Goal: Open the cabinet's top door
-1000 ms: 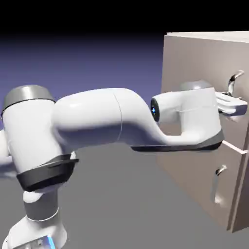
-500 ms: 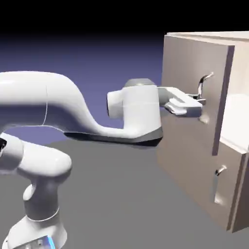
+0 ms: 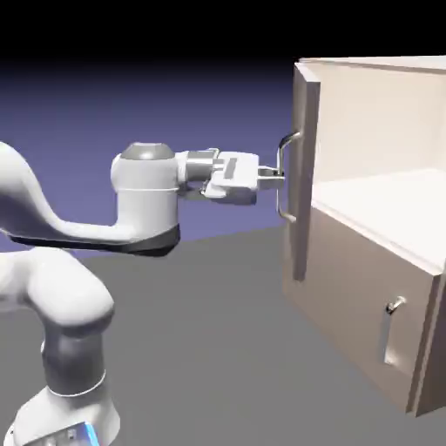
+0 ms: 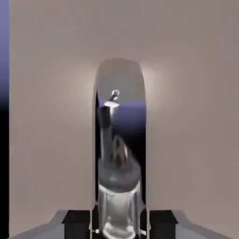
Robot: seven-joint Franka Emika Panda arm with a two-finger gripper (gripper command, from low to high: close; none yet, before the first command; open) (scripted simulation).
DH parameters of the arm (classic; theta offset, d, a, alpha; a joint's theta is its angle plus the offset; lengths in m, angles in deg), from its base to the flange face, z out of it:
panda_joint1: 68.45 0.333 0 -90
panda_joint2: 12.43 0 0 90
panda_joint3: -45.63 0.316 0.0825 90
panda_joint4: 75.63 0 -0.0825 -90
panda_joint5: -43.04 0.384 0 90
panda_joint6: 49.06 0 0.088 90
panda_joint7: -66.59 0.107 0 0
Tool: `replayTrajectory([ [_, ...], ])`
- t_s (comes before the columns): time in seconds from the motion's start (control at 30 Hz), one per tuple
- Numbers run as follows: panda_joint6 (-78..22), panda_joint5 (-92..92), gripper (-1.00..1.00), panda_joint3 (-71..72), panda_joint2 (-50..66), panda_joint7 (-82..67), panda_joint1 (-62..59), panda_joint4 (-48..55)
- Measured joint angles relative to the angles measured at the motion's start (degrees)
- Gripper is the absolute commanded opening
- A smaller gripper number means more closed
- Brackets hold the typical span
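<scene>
The beige cabinet (image 3: 375,287) stands at the exterior view's right. Its top door (image 3: 303,174) is swung far out and shows nearly edge-on, baring the pale interior (image 3: 383,139). On the door's outer face runs the vertical silver bar handle (image 3: 283,174). My gripper (image 3: 277,177) reaches in level from the left and is shut on that handle near its middle. In the hand view the shiny handle (image 4: 119,154) fills the centre between the dark fingertips (image 4: 77,219), with the door's beige panel (image 4: 196,116) behind it.
Below the open compartment sits the shorter lower panel (image 3: 375,305), shut, with a small silver handle (image 3: 392,309). The arm's elbow and base (image 3: 61,331) fill the exterior view's left. Grey tabletop (image 3: 218,348) lies between the base and the cabinet.
The gripper has pulled back to the exterior view's left with the handle in its grip. The top door has swung from slightly ajar to wide open, exposing the interior.
</scene>
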Motion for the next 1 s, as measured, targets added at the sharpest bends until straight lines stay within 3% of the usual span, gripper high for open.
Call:
replayTrajectory([
  [0.53, -21.74, 38.45, -1.00, 32.33, -10.85, -8.76, 3.48, -6.00],
  [1.0, -45.16, 65.67, -1.00, 61.38, 0.07, -6.51, 1.78, 7.01],
])
